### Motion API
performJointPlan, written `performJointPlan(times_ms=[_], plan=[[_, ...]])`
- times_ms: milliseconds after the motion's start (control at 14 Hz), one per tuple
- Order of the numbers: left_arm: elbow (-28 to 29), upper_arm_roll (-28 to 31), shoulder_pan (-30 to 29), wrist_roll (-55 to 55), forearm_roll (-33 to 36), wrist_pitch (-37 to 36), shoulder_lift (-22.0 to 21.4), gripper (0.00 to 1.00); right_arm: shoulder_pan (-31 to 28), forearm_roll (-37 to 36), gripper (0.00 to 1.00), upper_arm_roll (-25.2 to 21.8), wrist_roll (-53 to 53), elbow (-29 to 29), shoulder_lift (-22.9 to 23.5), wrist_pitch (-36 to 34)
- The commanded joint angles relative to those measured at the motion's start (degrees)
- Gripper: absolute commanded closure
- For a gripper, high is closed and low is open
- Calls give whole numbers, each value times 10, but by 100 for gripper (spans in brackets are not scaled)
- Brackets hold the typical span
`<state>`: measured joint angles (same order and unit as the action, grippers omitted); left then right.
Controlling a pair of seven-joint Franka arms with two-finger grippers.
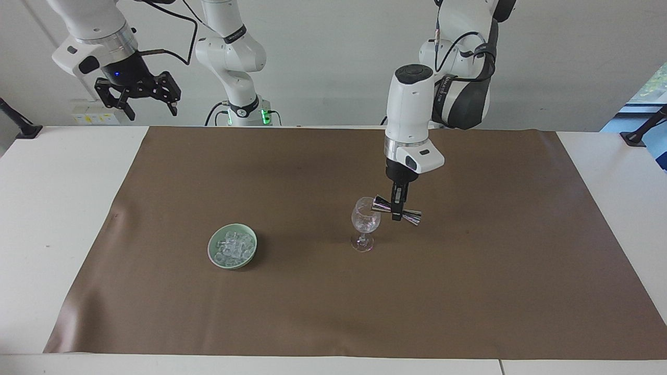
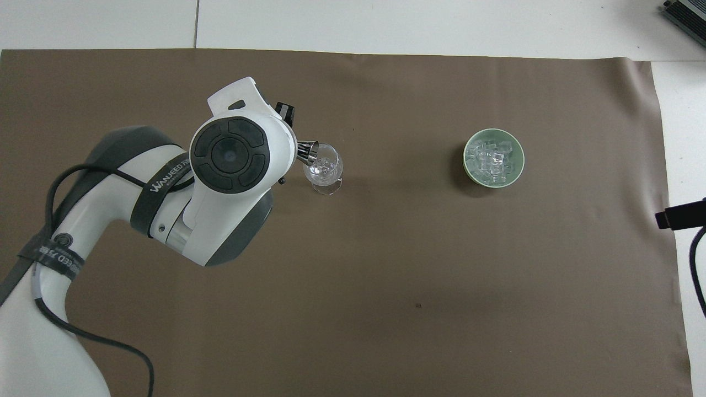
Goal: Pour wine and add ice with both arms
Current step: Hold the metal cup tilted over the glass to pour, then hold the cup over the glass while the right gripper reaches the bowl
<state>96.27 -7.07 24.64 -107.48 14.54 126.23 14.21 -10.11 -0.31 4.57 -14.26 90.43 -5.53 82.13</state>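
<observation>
Because the pour comes first, I have the left gripper clamped around the narrow waist of a steel jigger, holding it tipped almost flat so that one cup's mouth sits right at the rim of the wine glass. Gripping at the waist keeps both cups clear of the fingers and lets the wrist roll the jigger over the glass without the arm itself crossing above it. From overhead, only the pouring end of the jigger shows past the arm's wrist, touching or just over the edge of the wine glass; I cannot tell whether any liquid is running.

I take the wine glass as my landmark: it stands upright on the brown mat, and the pale green bowl sits well apart from it toward the right arm's end of the table, about as near the robots as the glass. The ice lies heaped inside that bowl, small clear chunks, untouched; overhead the ice fills most of the bowl.

My right gripper waits with its jaws spread and empty, raised high over the table's edge at its own arm's end, well away from the wine glass, so it stays out of the pour yet close enough to drop toward the bowl afterwards.
</observation>
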Motion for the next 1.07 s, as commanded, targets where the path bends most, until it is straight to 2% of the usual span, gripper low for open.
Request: performJointPlan(times_ms=[0,500,714,1000], plan=[[-21,10,17,-13,15,-25,8,100,-3,3,0,0,-9,-1,-3,0],[-36,10,23,-13,22,-40,13,100,-3,4,0,1,27,5,-8,7],[-56,10,23,-13,24,-50,24,100,11,5,0,4,57,46,-26,67],[-58,10,23,-13,34,-52,25,100,37,7,0,4,94,88,-23,116]])
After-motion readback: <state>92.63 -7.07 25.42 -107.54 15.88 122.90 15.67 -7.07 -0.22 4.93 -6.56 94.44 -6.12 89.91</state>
